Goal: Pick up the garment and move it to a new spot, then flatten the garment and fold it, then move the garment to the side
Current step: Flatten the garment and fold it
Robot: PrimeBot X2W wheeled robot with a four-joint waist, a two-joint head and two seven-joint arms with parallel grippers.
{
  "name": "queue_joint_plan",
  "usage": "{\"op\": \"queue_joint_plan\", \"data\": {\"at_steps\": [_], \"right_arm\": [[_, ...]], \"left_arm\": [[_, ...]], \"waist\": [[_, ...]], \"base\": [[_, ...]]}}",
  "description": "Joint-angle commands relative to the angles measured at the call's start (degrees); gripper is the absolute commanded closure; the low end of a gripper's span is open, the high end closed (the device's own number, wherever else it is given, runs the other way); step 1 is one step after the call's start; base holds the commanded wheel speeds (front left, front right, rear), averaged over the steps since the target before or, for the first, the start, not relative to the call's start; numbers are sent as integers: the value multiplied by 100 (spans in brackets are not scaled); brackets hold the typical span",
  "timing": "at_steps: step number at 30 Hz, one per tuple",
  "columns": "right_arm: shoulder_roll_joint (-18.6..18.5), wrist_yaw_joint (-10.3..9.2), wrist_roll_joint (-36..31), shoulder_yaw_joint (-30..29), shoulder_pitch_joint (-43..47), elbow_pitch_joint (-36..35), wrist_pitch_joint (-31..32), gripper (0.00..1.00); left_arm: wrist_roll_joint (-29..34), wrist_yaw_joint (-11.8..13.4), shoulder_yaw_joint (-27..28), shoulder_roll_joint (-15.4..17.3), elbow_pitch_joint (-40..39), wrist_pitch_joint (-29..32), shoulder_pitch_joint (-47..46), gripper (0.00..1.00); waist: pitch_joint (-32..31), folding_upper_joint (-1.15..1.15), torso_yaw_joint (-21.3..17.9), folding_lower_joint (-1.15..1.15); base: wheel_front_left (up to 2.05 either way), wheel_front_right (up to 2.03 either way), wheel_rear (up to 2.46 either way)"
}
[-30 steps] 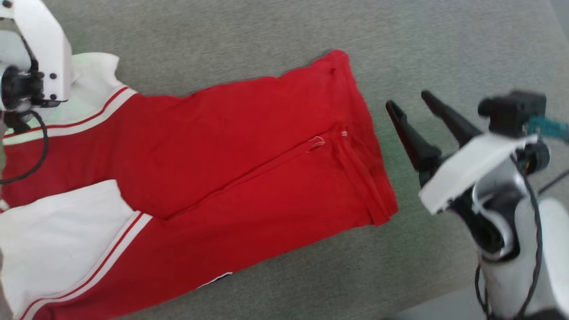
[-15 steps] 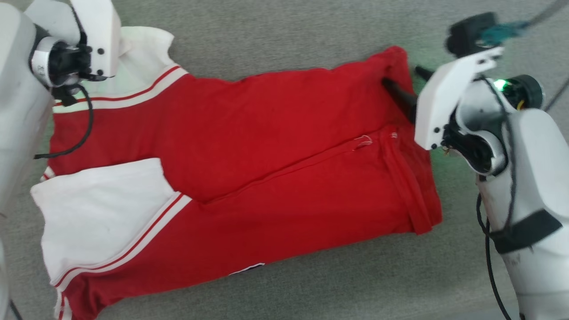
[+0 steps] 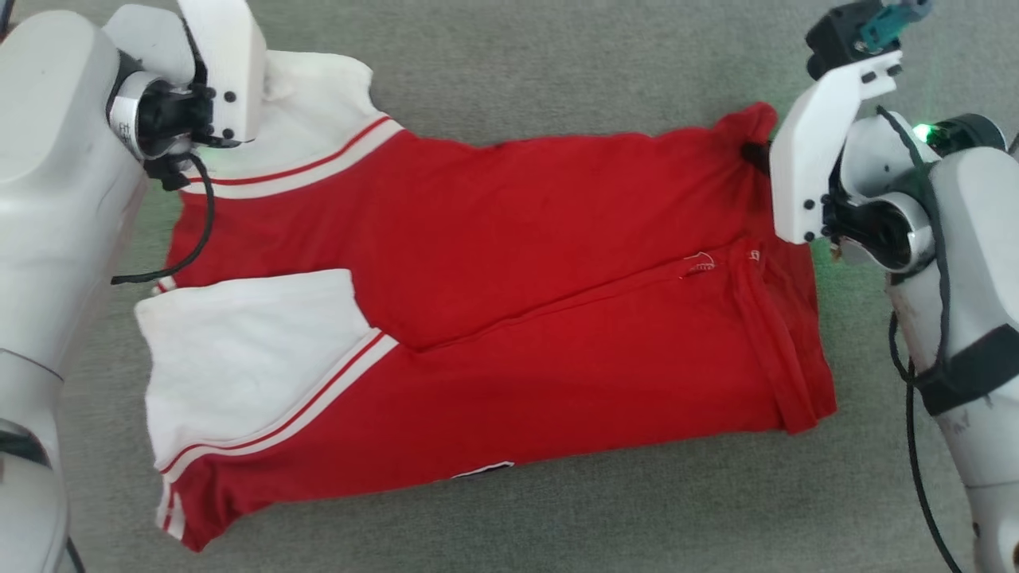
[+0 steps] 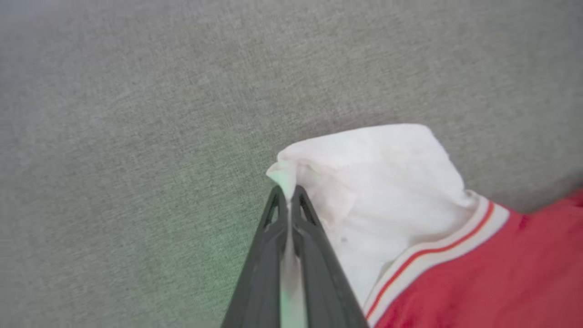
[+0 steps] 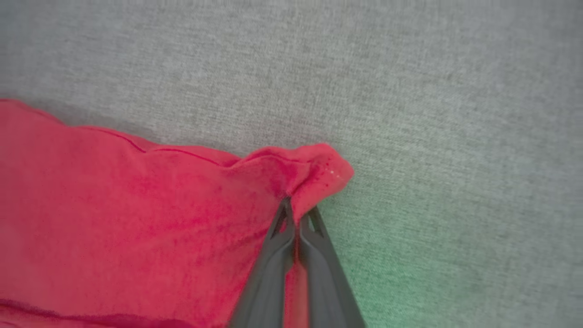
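My right pincer (image 5: 298, 207), open beside the hem a second ago, now clamps a hem corner of the garment (image 3: 517, 302), flat on the grey cloth surface (image 3: 557, 64); my left pincer (image 4: 288, 193) pinches its white sleeve (image 4: 364, 182).

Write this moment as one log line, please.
left gripper: shut on garment sleeve | right gripper: shut on garment corner
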Motion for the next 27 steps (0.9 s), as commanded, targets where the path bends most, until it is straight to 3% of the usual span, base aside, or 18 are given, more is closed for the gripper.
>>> {"op": "queue_joint_plan", "data": {"at_steps": [1,10,15,22,27], "right_arm": [[-34,0,31,32,137,-35,-42,100],[-634,0,234,-30,686,-773,-292,100],[-959,0,384,-79,1111,-1363,-225,100],[-1329,0,521,-329,1838,-2290,-79,100],[-1475,-1,598,-597,2483,-2929,112,100]], "left_arm": [[-33,-50,7,-13,-16,-23,-83,100],[-181,-211,-35,44,-449,131,95,100],[-240,-82,-75,196,-995,301,339,100],[-369,455,-74,659,-2357,615,985,100],[-420,1142,-93,1189,-3721,975,1589,100]], "waist": [[-128,0,110,0],[-559,0,447,0],[-760,0,612,0],[-977,0,778,0],[-1046,0,842,0]], "base": [[0,0,0],[0,0,0],[0,0,0],[0,0,0],[0,0,0]]}}
